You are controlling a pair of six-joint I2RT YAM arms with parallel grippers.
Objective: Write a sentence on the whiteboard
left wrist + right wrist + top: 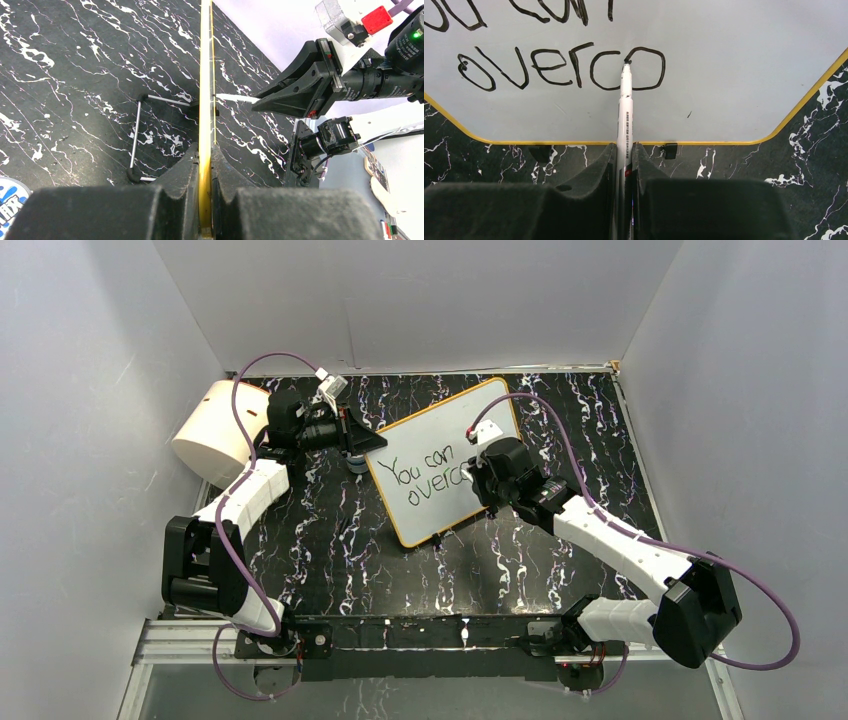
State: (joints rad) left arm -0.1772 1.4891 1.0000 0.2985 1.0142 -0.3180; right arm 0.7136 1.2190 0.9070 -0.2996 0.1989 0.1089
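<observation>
1. a whiteboard point(440, 425) with a yellow rim stands propped on its edge near the middle of a black marbled table point(330, 540), between the two arms.
2. the left gripper point(205, 160) is pressed tight on the board's side edge, the yellow rim pinched between its fingers.
3. the right gripper point(625, 155) pinches a white marker point(625, 110); its tip touches the board at the top of the last letter, an "o".
4. the sentence point(559, 67), in black, reads "you can" above "overco".
5. a cream cylinder point(215, 430) lies at the table's far left corner, beside the left arm.
</observation>
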